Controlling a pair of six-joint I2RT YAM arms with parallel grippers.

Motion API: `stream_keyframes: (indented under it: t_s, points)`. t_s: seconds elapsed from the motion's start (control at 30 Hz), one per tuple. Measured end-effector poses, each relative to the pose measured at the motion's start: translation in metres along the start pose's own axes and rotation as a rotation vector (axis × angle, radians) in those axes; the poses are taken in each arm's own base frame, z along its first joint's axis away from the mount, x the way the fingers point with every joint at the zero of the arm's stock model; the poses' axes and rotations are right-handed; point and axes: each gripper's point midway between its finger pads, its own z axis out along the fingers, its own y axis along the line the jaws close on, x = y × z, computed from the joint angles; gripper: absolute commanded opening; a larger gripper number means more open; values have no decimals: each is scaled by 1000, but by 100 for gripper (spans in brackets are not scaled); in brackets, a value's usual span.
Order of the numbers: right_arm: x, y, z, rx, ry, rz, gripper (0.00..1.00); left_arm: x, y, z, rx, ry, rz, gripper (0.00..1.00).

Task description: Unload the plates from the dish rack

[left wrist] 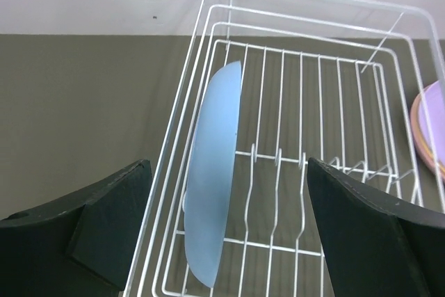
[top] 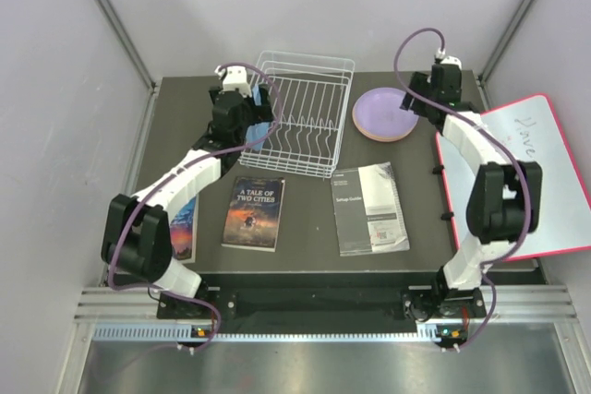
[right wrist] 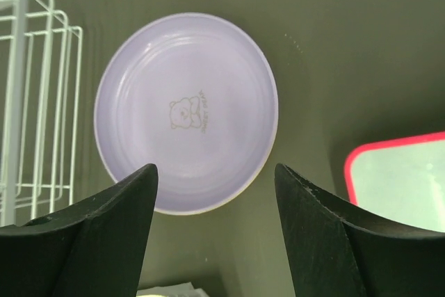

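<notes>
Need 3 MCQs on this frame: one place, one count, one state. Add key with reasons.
1. Where is the lilac round plate?
A) lying flat, right of the white wire dish rack
B) upright in the rack
C) held in the air

2. How many plates stand in the rack?
A) none
B) one
C) three

3. The left gripper is:
A) shut on a plate
B) open, holding nothing
C) out of view

Key:
1 A: the top view shows it flat beside the rack's right end.
2 B: only the light blue round plate stands there, at the left end.
3 B: the left wrist view shows its fingers wide apart.
</notes>
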Motion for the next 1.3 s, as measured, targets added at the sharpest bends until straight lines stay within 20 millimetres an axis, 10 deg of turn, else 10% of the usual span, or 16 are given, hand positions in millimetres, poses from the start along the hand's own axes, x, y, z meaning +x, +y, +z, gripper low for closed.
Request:
stream_keyframes:
  t_s: [0.2,0.43,0.7,1.3]
  points:
    - [-20,2,-36,-22,-88,9,69,27,4,14,-16,55,65,84]
    - [6,-6,-33,-2,-34,10,68,45,10,23,-42,89,134,65]
    - [14,-8,-32,2,-20,18,69,31,12,24,-98,24,225,10]
    - [28,-11,-29,4,10,25,69,29,14,24,-230,-8,439,0]
